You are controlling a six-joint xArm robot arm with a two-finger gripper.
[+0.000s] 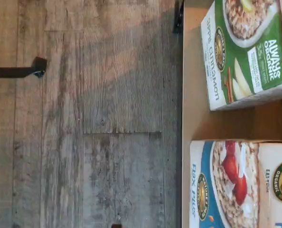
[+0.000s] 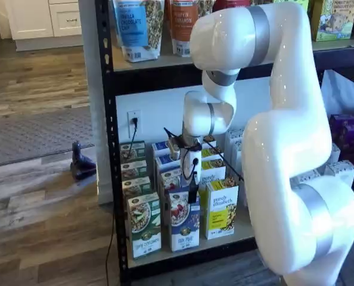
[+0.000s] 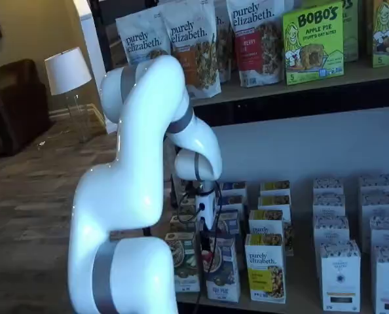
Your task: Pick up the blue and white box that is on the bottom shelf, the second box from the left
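Note:
The blue and white box (image 2: 184, 223) stands upright at the front of its row on the bottom shelf (image 2: 224, 241), between a green and white box (image 2: 145, 227) and a yellow box (image 2: 220, 211). In a shelf view it is also the blue and white box (image 3: 222, 273). My gripper (image 2: 193, 192) hangs just above and in front of this box, its black fingers pointing down and seen side-on. It holds nothing and stands open. The wrist view shows the blue and white box (image 1: 240, 185) and the green box (image 1: 245, 47) on the beige board (image 1: 194, 121).
More boxes stand in rows behind the front ones, with white and purple boxes (image 3: 342, 275) further right. Bags and boxes fill the upper shelf (image 2: 159, 59). A black upright (image 2: 105, 119) frames the rack's left side. Wood floor (image 1: 84, 118) lies in front.

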